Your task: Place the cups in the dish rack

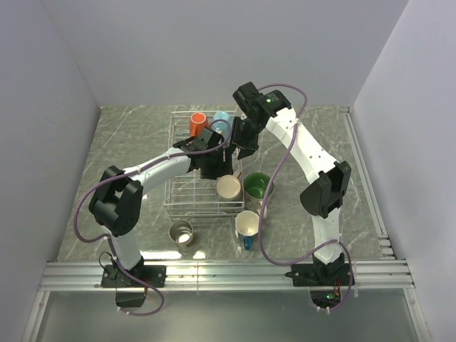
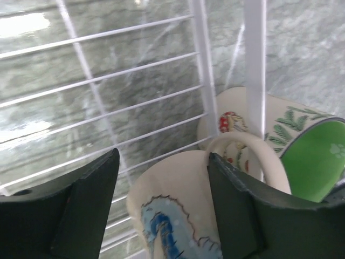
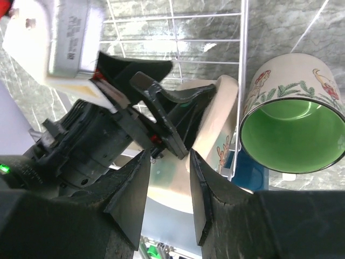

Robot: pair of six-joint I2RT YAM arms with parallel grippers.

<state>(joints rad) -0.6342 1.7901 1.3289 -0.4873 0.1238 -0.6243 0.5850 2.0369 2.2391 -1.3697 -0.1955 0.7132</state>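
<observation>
One beige mug inside the spread left gripper, right gripper released nearby, green-lined mug just outside dish rack

Green-lined mug beside dish rack

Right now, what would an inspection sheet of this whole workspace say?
Surface: grey marbled table.
Job's things: orange cup, light blue cup and beige cup inside the dish rack; green-inside cup, blue-handled cup and steel cup on the table outside it.
Clutter: nothing seen.
Claws: left claw open astride the beige cup; right claw open, empty, close above it.
Cables: purple cables loop along both arms.
Surroundings: pale walls; metal rails at the near edge.
</observation>
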